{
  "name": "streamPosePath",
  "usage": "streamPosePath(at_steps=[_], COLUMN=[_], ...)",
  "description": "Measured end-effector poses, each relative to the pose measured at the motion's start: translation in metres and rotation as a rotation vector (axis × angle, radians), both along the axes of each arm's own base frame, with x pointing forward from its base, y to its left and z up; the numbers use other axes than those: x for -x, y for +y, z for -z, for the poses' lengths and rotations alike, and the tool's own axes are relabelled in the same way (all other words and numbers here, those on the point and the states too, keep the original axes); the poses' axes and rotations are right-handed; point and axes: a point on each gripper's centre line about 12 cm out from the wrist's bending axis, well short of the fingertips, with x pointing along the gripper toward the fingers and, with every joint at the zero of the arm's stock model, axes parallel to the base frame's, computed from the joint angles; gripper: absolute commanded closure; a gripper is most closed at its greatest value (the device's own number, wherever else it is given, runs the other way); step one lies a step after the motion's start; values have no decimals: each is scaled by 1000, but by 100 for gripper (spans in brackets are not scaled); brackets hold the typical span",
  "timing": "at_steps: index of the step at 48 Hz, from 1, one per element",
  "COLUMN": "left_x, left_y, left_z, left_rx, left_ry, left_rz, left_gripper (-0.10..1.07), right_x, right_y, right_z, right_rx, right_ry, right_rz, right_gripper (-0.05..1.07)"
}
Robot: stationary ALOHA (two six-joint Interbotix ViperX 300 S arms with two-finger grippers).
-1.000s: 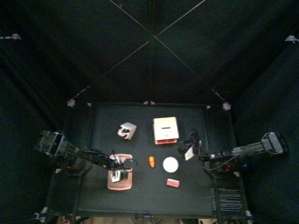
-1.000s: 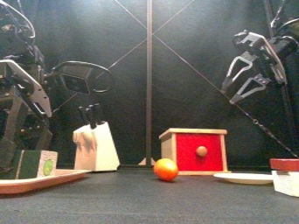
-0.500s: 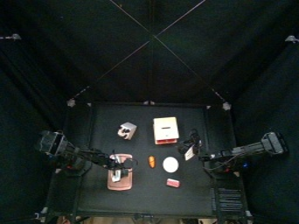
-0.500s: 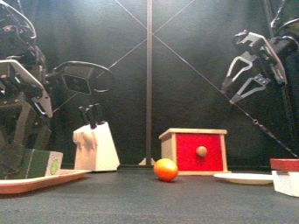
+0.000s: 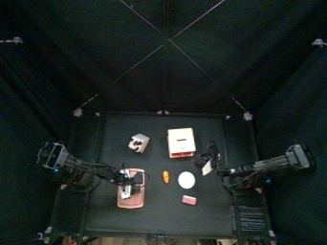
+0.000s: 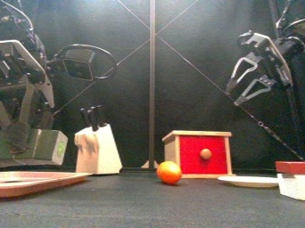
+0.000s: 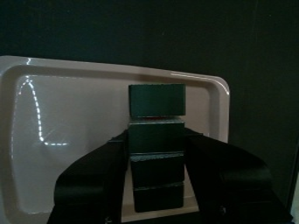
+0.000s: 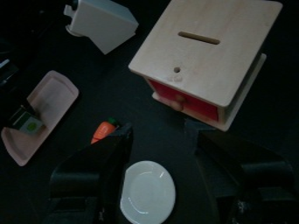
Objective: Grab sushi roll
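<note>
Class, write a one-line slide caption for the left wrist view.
Left gripper holds the sushi roll above the pink tray.

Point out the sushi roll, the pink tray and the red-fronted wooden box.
sushi roll [image 7: 156,101], left wrist view, its dark top face.
pink tray [image 7: 70,87], left wrist view, bare floor.
wooden box [image 6: 198,153], front view, its red front.

Sushi roll [image 7: 156,133]: dark green wrapped block, squarish end face showing a bright green filling in the front view [image 6: 49,146]. Held between the 2 jaws of the left hand [image 7: 158,179], lifted clear above the pink tray [image 7: 70,96].
</note>
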Motion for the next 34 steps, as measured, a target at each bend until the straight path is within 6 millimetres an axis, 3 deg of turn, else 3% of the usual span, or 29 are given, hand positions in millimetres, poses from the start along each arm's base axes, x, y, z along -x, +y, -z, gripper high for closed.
streamPosePath(at_steps=[20, 34], left_x=[0, -3], left_y=[0, 1], left_z=[0, -2], left_rx=[-4, -17], left_ry=[-6, -16], left_rz=[4, 18], left_gripper=[22, 22], right_x=[2, -1], right_y=[-7, -8], right_z=[-25, -32], right_rx=[138, 220], right_ry=[-71, -89], right_rz=[-13, -44], right_gripper=[17, 17])
